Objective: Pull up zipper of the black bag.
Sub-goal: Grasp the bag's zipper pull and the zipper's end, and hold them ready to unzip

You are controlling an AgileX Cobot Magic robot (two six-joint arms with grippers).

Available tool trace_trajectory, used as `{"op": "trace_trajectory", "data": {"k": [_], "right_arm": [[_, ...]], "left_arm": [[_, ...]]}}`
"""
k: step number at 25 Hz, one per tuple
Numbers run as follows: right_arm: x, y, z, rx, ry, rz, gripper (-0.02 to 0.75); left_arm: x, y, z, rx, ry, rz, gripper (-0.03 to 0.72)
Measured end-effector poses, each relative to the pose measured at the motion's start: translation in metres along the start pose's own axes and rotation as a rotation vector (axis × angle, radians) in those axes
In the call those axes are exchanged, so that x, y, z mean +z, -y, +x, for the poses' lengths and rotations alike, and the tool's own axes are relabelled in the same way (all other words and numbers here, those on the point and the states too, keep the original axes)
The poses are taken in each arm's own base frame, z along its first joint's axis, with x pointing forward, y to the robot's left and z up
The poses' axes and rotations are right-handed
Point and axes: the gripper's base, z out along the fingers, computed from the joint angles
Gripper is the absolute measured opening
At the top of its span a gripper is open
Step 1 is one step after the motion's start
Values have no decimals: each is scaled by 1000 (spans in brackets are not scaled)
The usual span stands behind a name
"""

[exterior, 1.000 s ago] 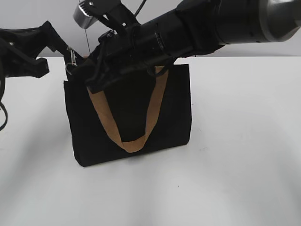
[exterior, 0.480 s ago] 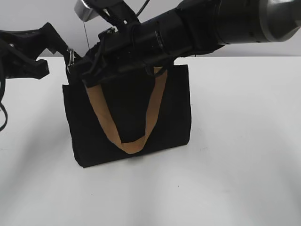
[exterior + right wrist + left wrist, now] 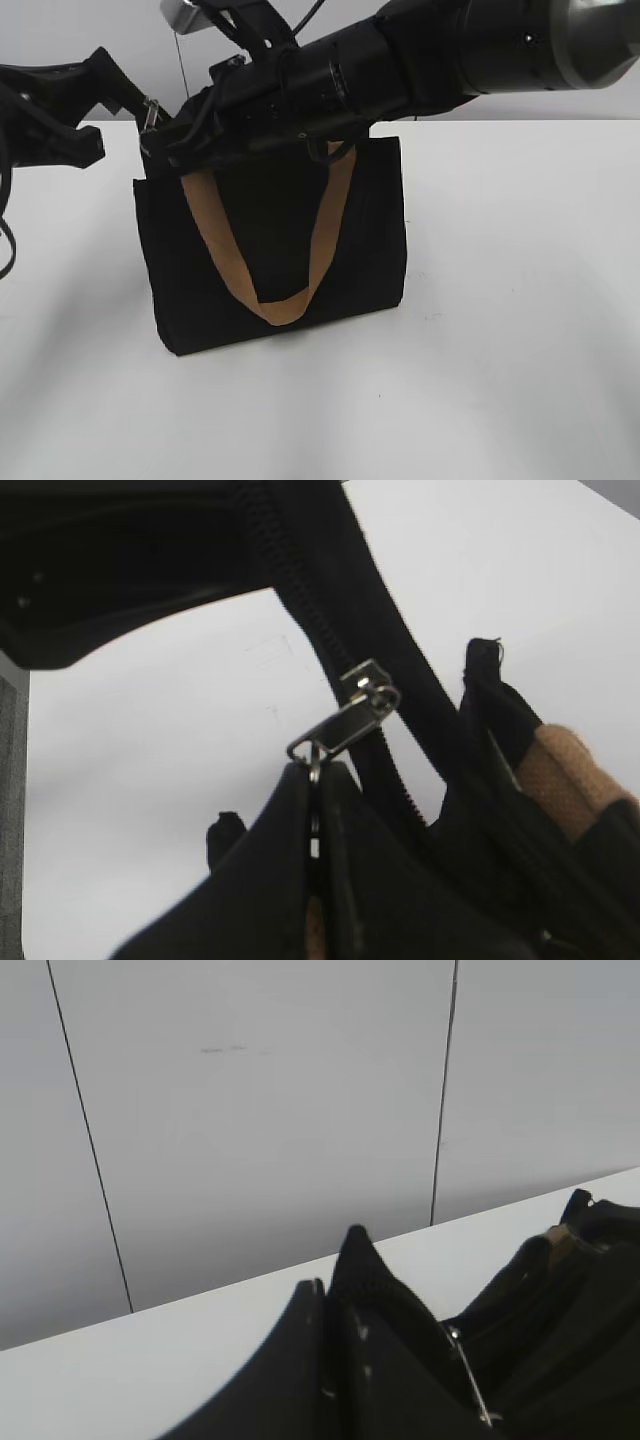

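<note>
Black bag [image 3: 275, 240]: upright on white bench [image 3: 500, 300], centre-left. Zipper [image 3: 345, 725] pull tab: top edge, 10 o'clock corner. Right fingers [image 3: 315, 810]: clenched on tab. Left fingers [image 3: 335, 1330]: pinching the bag's corner fabric.

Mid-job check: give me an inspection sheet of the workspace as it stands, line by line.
Surface: white table, bare around the bag.
Job's things: black bag upright, tan handle hanging down its front; zipper with silvery pull tab near the bag's left corner.
Clutter: nothing seen.
Claws: right claw shut on the pull tab; left claw shut on the bag's corner fabric.
Cables: thin dark cable above the right arm.
Surroundings: grey panelled wall behind the table.
</note>
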Motion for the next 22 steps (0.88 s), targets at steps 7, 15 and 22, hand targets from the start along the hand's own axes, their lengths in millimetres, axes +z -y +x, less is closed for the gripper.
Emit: {"op": "trace_trajectory", "data": {"k": [7, 15, 22], "right_arm": [[-9, 4, -4, 79, -2, 12, -1], [-23, 3, -11, 135, 7, -54, -1], [-23, 3, -8, 121, -20, -57, -1]], "left_arm": [[-1, -2, 10, -1, -107, -2, 6], [-5, -2, 30, -5, -336, 6, 4], [-8, -3, 36, -7, -402, 5, 4]]}}
